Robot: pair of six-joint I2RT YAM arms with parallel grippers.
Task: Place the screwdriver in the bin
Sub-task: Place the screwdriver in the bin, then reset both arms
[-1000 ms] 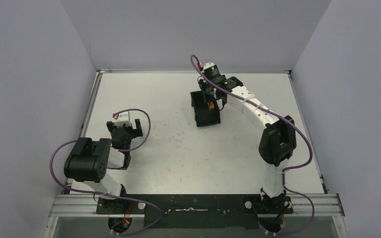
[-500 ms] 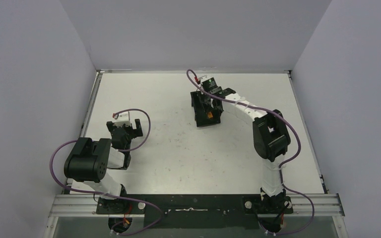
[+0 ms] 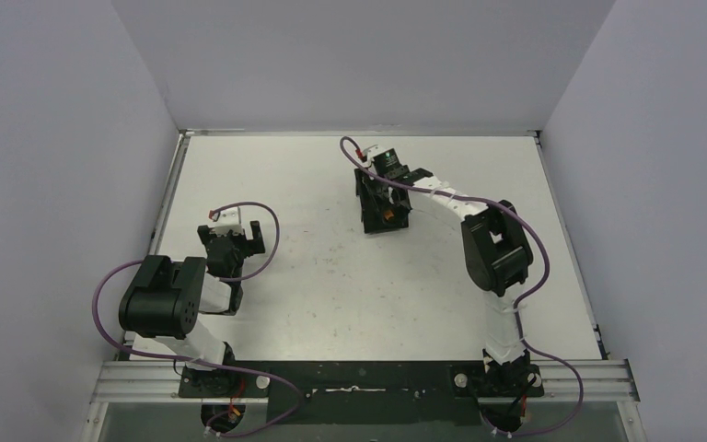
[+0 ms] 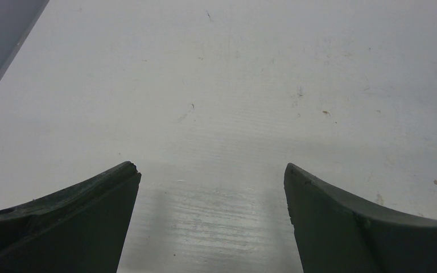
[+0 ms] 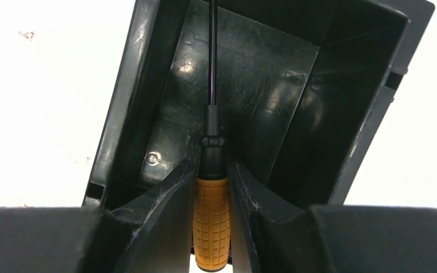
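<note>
Right hand: clamped narrow on the orange handle of the screwdriver, at the near end of the bin.
Screwdriver: held, thin shaft reaching over the bin floor; whether it touches, I cannot tell.
Left hand: wide, holding nothing, above bare tabletop, well apart from the bin.
Risk: if let go on a tilt, the tool could roll or bounce over the low wall; the fingers could nudge the light bin.
Bin contents: nothing loose shows inside.
</note>
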